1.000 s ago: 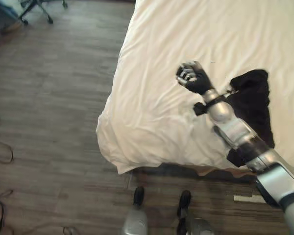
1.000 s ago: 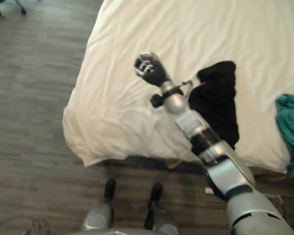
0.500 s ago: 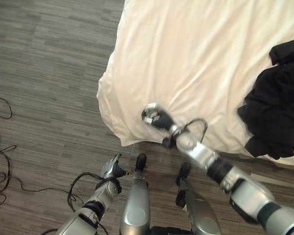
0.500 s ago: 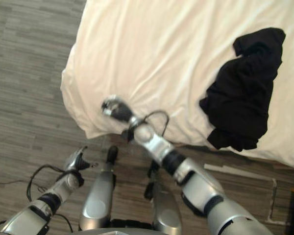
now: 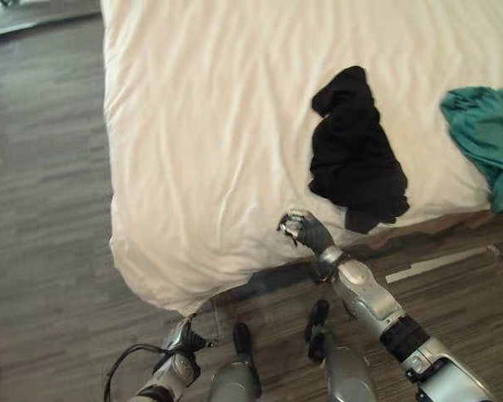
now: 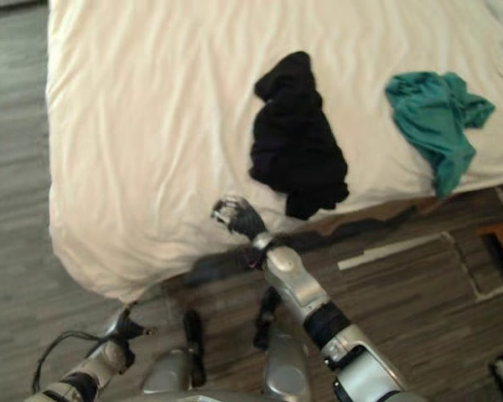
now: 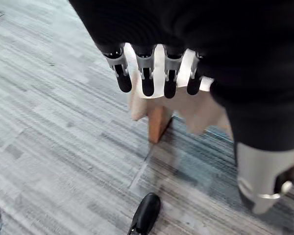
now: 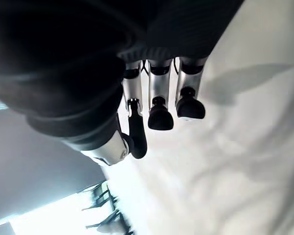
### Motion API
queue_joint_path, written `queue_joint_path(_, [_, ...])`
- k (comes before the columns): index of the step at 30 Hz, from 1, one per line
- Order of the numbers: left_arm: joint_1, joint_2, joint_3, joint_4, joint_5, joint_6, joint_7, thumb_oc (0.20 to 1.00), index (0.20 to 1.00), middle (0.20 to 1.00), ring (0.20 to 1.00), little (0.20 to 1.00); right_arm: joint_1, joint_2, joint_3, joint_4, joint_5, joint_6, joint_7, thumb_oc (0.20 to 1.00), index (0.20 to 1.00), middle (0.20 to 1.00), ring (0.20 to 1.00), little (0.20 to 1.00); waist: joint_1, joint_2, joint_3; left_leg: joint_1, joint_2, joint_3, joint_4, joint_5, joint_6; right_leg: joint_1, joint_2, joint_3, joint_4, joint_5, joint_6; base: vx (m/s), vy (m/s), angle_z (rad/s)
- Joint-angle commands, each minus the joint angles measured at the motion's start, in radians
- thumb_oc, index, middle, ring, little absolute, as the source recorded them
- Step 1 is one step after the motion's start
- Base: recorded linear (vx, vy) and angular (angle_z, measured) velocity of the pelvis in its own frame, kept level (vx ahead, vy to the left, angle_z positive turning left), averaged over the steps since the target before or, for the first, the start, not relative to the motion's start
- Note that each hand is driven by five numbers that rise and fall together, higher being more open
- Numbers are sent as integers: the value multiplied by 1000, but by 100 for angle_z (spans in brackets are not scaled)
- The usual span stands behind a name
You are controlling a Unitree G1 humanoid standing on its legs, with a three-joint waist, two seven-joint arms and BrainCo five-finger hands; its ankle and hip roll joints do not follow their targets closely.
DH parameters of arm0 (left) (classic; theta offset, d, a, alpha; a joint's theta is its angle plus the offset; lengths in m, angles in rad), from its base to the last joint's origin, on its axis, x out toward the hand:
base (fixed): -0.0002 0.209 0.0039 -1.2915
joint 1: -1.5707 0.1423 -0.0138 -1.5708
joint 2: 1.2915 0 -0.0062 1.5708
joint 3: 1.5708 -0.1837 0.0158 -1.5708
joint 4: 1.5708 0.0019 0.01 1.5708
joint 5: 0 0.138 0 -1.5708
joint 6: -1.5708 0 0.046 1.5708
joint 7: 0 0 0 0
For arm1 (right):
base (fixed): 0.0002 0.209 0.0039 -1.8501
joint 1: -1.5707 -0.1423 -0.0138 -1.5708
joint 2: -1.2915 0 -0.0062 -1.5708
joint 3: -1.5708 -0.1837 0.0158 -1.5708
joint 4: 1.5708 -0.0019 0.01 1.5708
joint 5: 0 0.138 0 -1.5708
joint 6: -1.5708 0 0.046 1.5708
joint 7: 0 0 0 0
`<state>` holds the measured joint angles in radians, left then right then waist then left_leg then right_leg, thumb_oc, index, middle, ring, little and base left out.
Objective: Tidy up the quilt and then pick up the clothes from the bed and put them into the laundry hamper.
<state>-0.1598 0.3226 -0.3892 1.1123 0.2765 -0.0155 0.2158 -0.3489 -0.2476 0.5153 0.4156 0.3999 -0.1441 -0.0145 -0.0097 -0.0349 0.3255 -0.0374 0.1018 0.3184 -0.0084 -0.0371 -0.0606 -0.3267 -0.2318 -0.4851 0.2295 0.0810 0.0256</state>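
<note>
White quilt (image 5: 210,151) is shown spread fairly smooth over the bed, with a black garment (image 5: 352,159) and a teal garment (image 5: 484,134) lying on it near the front edge. Compared with a second ago, the right hand (image 5: 300,230) is seen drawn back from mid-bed to that edge, fingers loosely curled and empty, while the left hand (image 5: 181,338), relaxed, hangs low over the floor; smoothing is judged finished and clothes collection not yet begun. No brand, label or writing can be read.
</note>
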Motion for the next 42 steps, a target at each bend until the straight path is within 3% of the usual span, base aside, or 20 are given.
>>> queue_joint_path(1, [-95,4,9,52,-56,-11,5,1000,1000,1000,1000,1000,-37,-42,-65,-28,-73,-27,-99,200,200,200,200,200,-1,6,90,-92,20,-89,212,-124,-9,-24,-53,101,55,-96,116,-50,-42,-39])
queue_joint_path(2, [-99,1,32,55,-95,-10,1,1000,1000,1000,1000,1000,-29,-73,-133,34,-86,-12,-141,200,200,200,200,200,-21,15,95,-142,42,-88,287,-141,-6,-50,-43,125,67,-110,103,-5,-31,-34])
queue_joint_path(7, [-91,-7,28,50,-107,-11,-9,1000,1000,1000,1000,1000,47,-122,-209,128,-107,0,-164,200,200,200,200,200,-64,20,79,-131,56,-92,348,-180,4,-55,13,202,57,-127,86,60,49,-56])
queue_joint_path(8, [-71,-7,29,49,-112,-18,-16,1000,1000,1000,1000,1000,77,-133,-217,234,-132,12,-162,200,200,200,200,200,-65,8,68,-111,27,-165,359,-176,-9,-14,75,279,-15,-123,84,79,150,-79])
queue_joint_path(9, [-70,-7,29,49,-112,-19,-16,1000,1000,1000,1000,1000,77,-132,-217,234,-132,11,-162,200,200,200,200,200,-62,9,71,-107,29,-162,358,-177,-9,-11,78,281,-17,-123,83,87,207,-142])
queue_joint_path(11, [-51,-9,27,52,-123,-21,-18,1000,1000,1000,1000,1000,95,-130,-218,339,-160,26,-164,228,228,228,228,228,-41,0,52,-74,-20,-308,345,-162,-16,29,136,370,-81,-108,83,89,219,-167])
queue_joint_path(12, [-51,-12,27,67,-149,-25,-19,1000,1000,1000,1000,1000,99,-124,-226,465,-174,48,-155,1000,1000,1000,1000,1000,-19,-5,20,-31,-80,-504,314,-174,-17,52,178,462,-136,-80,89,83,199,-113])
queue_joint_path(13, [-52,-11,27,67,-149,-25,-19,1000,1000,1000,1000,1000,99,-123,-226,466,-173,48,-155,1000,1000,1000,1000,1000,-21,-9,19,-31,-84,-504,308,-167,-17,51,173,462,-138,-77,90,82,286,-180])
queue_joint_path(14, [-66,-32,28,73,-177,-38,-19,1000,1000,1000,1000,1000,110,-116,-229,596,-206,69,-143,1000,1000,1000,1000,1000,-15,-6,-15,10,-124,-653,250,-171,-13,63,187,533,-172,-46,103,16,148,-226])
queue_joint_path(16, [-70,-36,25,80,-180,-36,-27,1000,1000,1000,1000,1000,115,-112,-235,640,-219,80,-135,1000,1000,1000,1000,1000,-20,-2,-32,47,-125,-676,201,-186,-5,65,190,550,-182,-43,105,-5,124,-204])
queue_joint_path(19, [-97,-61,-14,87,-145,-36,-38,1000,1000,1000,1000,1000,158,-125,-270,736,-287,114,-138,1000,1000,1000,1000,1000,-52,17,-77,128,-98,-597,83,-192,3,74,154,535,-219,-2,139,-90,157,-112])
queue_joint_path(21, [-102,-73,-38,72,-115,-46,-44,1000,1000,1000,1000,1000,211,-110,-294,786,-308,129,-132,1000,1000,1000,1000,1000,-81,23,-78,173,-116,-544,-1,-163,25,54,120,533,-235,78,206,-159,171,-96])
queue_joint_path(23, [-115,-78,-48,65,-112,-47,-42,1000,1000,1000,1000,1000,231,-103,-297,806,-328,137,-141,1000,1000,1000,1000,1000,-77,37,-66,171,-111,-526,-6,-151,34,47,122,506,-227,56,215,-224,34,-102])
queue_joint_path(25, [-124,-78,-54,57,-104,-46,-40,1000,1000,1000,1000,1000,247,-92,-295,844,-370,141,-160,1000,1000,1000,1000,1000,-58,53,-48,139,-105,-478,-1,-126,41,50,88,374,-169,-10,184,-461,-9,-98])
queue_joint_path(26, [-90,-76,-41,48,-105,-43,-41,1000,1000,1000,1000,1000,284,-81,-275,868,-424,138,-176,1000,1000,1000,1000,1000,-28,71,-39,105,-98,-406,19,-99,53,118,70,268,-41,-96,134,-421,-17,-108])
queue_joint_path(29, [-46,-64,-14,55,-121,-43,-47,1000,1000,1000,1000,1000,304,-82,-267,896,-452,150,-170,1000,1000,1000,1000,1000,-7,80,-54,91,-88,-372,22,-81,66,165,91,316,41,-146,130,-287,-48,-78])
queue_joint_path(30, [-16,-66,-11,72,-122,-48,-55,1000,1000,1000,1000,1000,325,-75,-263,917,-459,146,-173,1000,1000,1000,1000,1000,26,66,-77,65,-95,-348,27,-66,64,268,108,355,-9,-181,122,-254,-151,-80])
queue_joint_path(32, [-8,-71,-11,80,-123,-46,-58,1000,1000,1000,1000,1000,330,-70,-253,919,-460,149,-167,1000,1000,1000,1000,1000,41,53,-90,46,-100,-350,33,-55,59,299,120,381,-69,-186,112,-135,-213,-79])
queue_joint_path(37, [11,-77,62,110,-151,-47,-42,1000,1000,1000,1000,1000,315,-73,-250,935,-458,160,-145,1000,1000,1000,1000,1000,56,48,-119,37,-69,-317,26,-40,25,361,109,388,-271,-123,121,-34,-179,-59])
queue_joint_path(42, [10,-77,79,112,-163,-43,-46,1000,1000,1000,1000,1000,307,-85,-236,928,-460,159,-123,1000,1000,1000,1000,1000,59,51,-133,52,-62,-314,16,-28,16,388,112,381,-308,-116,117,-3,-87,-34])
